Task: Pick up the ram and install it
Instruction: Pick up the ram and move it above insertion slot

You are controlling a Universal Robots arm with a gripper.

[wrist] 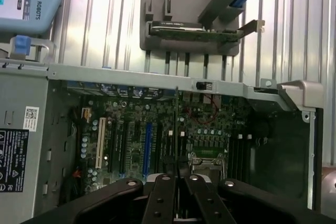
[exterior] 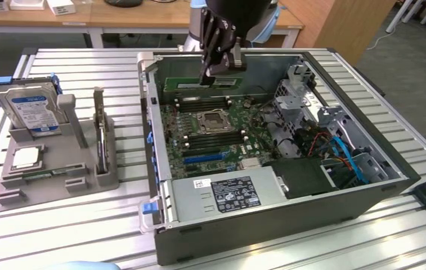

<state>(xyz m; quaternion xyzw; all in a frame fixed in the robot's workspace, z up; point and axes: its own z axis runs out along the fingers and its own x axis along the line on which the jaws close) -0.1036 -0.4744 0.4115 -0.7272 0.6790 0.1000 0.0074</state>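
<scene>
In the exterior view my gripper [exterior: 206, 77] is shut on the ram [exterior: 224, 82], a slim green stick held level, lengthwise, over the far part of the open computer case [exterior: 273, 216]. The stick hangs a little above the memory slots [exterior: 197, 103] beyond the processor socket [exterior: 213, 120]. In the wrist view the ram [wrist: 175, 124] appears edge-on as a thin dark line running out from between my fingers [wrist: 163, 182], over the motherboard [wrist: 131, 140]. A second green stick [exterior: 39, 175] lies in the grey holder [exterior: 85, 169] at the exterior view's left.
The grey holder also carries a silver hard drive [exterior: 32, 109] with a blue label, a tall dark upright card [exterior: 102, 135] and a processor chip [exterior: 25, 158]. Inside the case are a power supply [exterior: 224, 194], blue cables [exterior: 351, 160] and a metal drive cage [exterior: 303, 90]. The case stands on a slatted metal table [exterior: 70, 230].
</scene>
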